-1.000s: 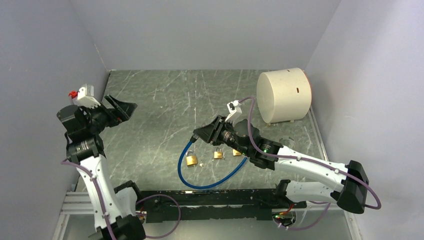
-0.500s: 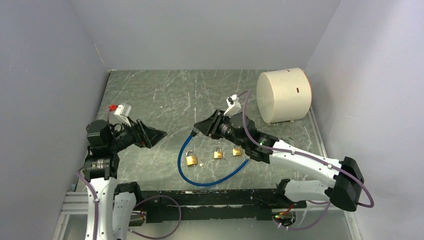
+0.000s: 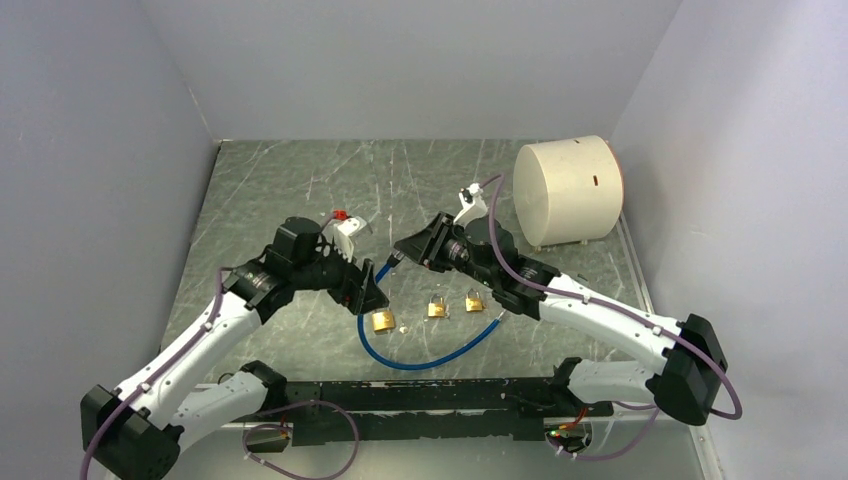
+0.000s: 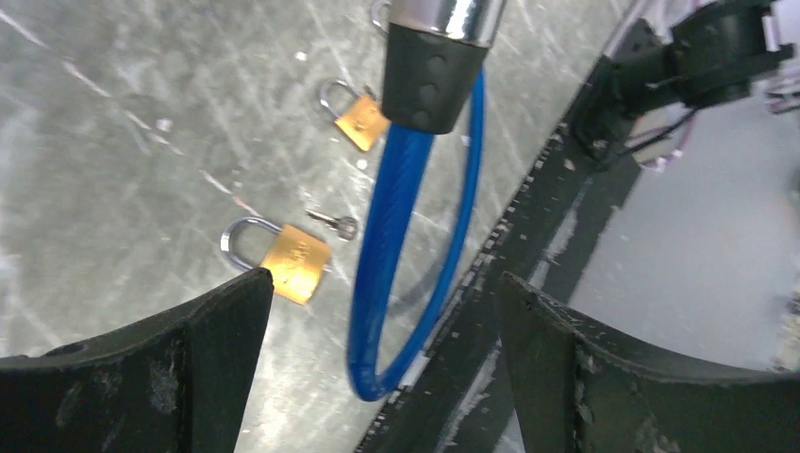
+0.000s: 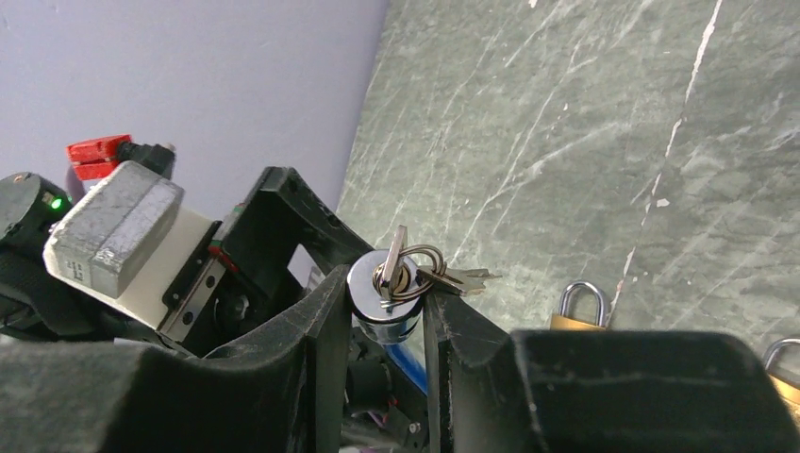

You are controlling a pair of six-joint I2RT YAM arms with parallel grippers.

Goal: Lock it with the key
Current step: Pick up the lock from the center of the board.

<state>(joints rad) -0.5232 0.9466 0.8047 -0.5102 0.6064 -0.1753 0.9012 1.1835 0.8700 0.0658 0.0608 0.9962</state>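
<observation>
The lock is a blue cable (image 3: 425, 363) looped on the table, ending in a chrome cylinder (image 5: 385, 316) with a black collar (image 4: 429, 75). My right gripper (image 5: 385, 294) is shut on that cylinder and holds it lifted off the table. A key (image 5: 393, 247) stands in the cylinder's face, and a ring with another key (image 5: 458, 276) hangs from it. My left gripper (image 4: 382, 283) is open, hovering over the cable loop just left of the cylinder, touching nothing. From above, the left gripper (image 3: 372, 295) and right gripper (image 3: 400, 250) are close together.
Three brass padlocks (image 3: 381, 320) (image 3: 437, 308) (image 3: 474, 301) lie in a row by the cable, with a small loose key (image 4: 335, 224) near the left one. A white drum (image 3: 567, 190) stands at the back right. A black rail (image 3: 430, 400) runs along the near edge.
My left arm has swung from the far left wall to the middle, its open gripper now over the cable loop. The right gripper has drifted slightly back, still holding the cylinder.
</observation>
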